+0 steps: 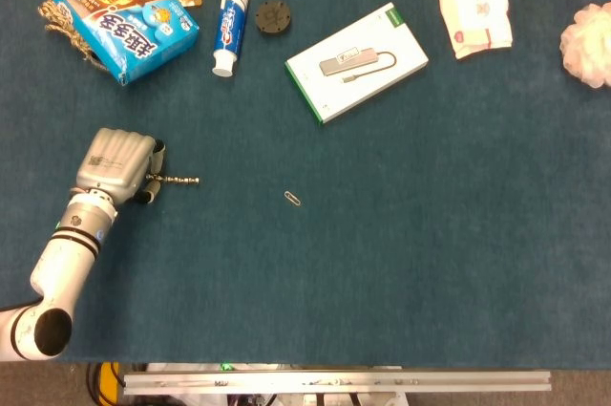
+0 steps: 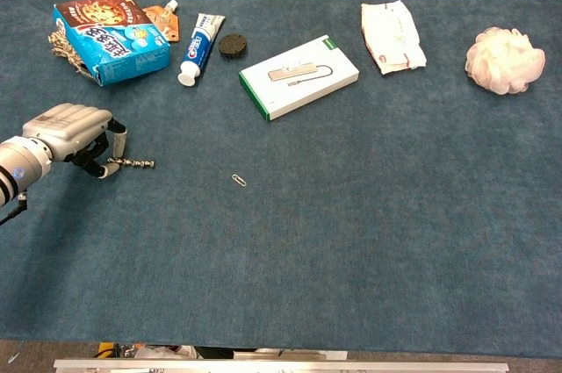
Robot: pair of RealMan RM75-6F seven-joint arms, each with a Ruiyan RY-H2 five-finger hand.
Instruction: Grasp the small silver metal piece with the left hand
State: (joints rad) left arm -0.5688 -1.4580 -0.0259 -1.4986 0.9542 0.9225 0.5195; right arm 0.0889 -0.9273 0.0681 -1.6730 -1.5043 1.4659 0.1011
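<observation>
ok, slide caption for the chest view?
Left hand pinching one end of the small silver metal piece on the blue table.
</observation>
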